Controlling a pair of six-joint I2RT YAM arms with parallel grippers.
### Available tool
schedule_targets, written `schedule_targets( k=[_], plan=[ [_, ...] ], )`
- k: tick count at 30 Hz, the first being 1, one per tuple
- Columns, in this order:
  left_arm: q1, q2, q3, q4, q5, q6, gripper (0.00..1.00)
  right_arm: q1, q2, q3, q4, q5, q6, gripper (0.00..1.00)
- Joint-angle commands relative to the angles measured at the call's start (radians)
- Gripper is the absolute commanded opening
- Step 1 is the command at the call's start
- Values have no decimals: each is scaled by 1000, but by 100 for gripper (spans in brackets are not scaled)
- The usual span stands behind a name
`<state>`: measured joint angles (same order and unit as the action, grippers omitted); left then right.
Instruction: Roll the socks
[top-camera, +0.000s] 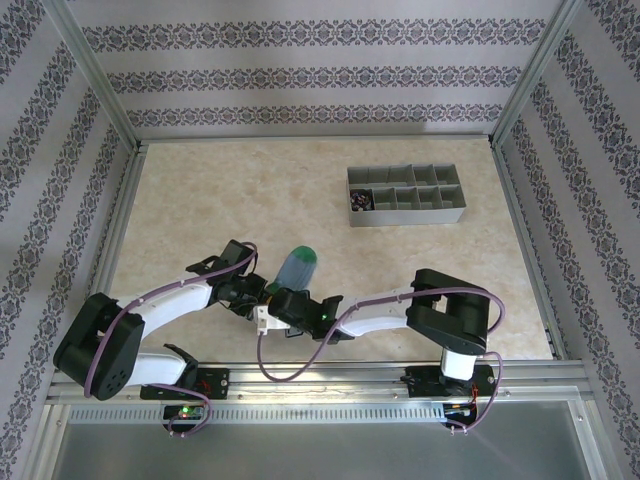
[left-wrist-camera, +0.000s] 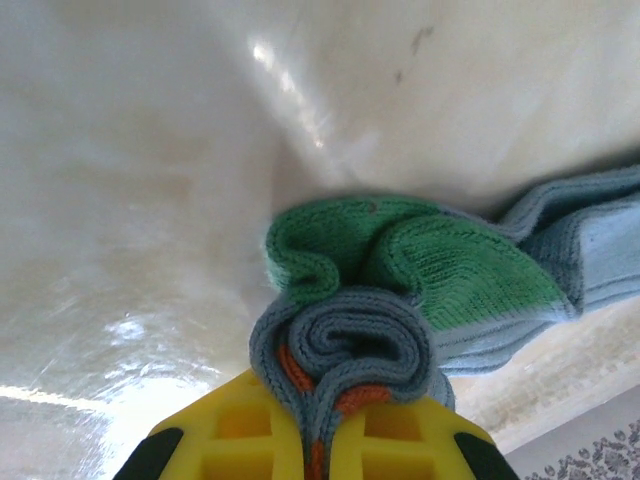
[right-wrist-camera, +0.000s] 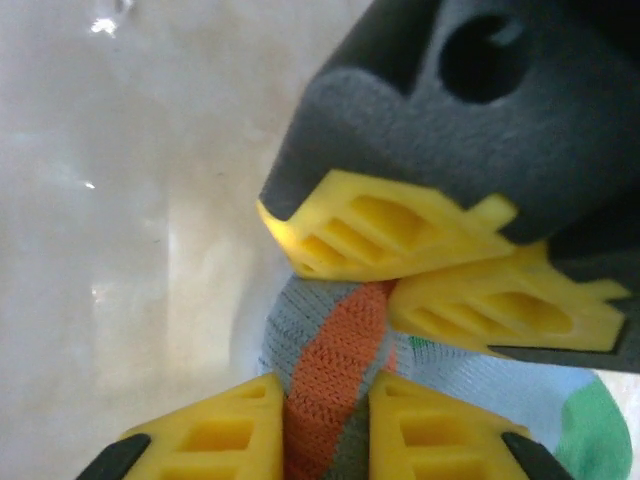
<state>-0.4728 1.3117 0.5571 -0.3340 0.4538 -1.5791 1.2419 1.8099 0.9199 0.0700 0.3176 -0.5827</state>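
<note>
A grey-blue sock (top-camera: 297, 267) with a green toe and an orange cuff lies on the table between the two arms, its toe pointing away. In the left wrist view its cuff end is curled into a tight roll (left-wrist-camera: 345, 340), and my left gripper (left-wrist-camera: 322, 405) is shut on it, with the green heel (left-wrist-camera: 410, 255) folded just beyond. My right gripper (right-wrist-camera: 325, 400) is closing on the orange cuff band (right-wrist-camera: 335, 345) of the same sock. The left gripper's yellow fingers (right-wrist-camera: 380, 235) pinch the sock directly opposite. From above, both grippers (top-camera: 268, 295) meet at the sock's near end.
A grey compartmented tray (top-camera: 405, 195) stands at the back right, with a small dark bundle (top-camera: 360, 201) in its near left compartment. Patterned walls and metal frame rails enclose the table, and the beige tabletop (top-camera: 200, 200) runs open at the left and back.
</note>
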Motion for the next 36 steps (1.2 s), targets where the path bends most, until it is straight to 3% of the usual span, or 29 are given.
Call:
schedule_targets(
  k=[1, 3, 5, 7, 10, 14, 21, 28, 36],
  plan=[
    [5, -14, -11, -143, -10, -9, 0, -54, 37, 20, -75, -15, 69, 7],
    [16, -51, -11, -147, -11, -6, 14, -76, 29, 8, -106, -67, 96, 0],
    [30, -104, -1, -162, -20, -1, 41, -116, 13, -2, -152, -185, 142, 0],
    [46, -153, 7, -169, -28, 2, 58, -157, -1, -18, -172, -312, 186, 0],
    [69, -214, 16, -174, -31, 10, 69, -229, 5, -34, -193, -512, 246, 0],
    [86, -255, 11, -165, -22, 28, 70, -308, 48, -25, -226, -720, 304, 0],
    [83, -226, -28, 15, 32, 52, 64, -407, 110, -26, -214, -902, 400, 0],
    [57, -87, 3, 135, 53, 103, 63, -489, 180, -13, -229, -1010, 463, 0],
    [39, 37, 49, 187, 49, 143, 61, -558, 259, 51, -322, -1033, 499, 0]
  ],
)
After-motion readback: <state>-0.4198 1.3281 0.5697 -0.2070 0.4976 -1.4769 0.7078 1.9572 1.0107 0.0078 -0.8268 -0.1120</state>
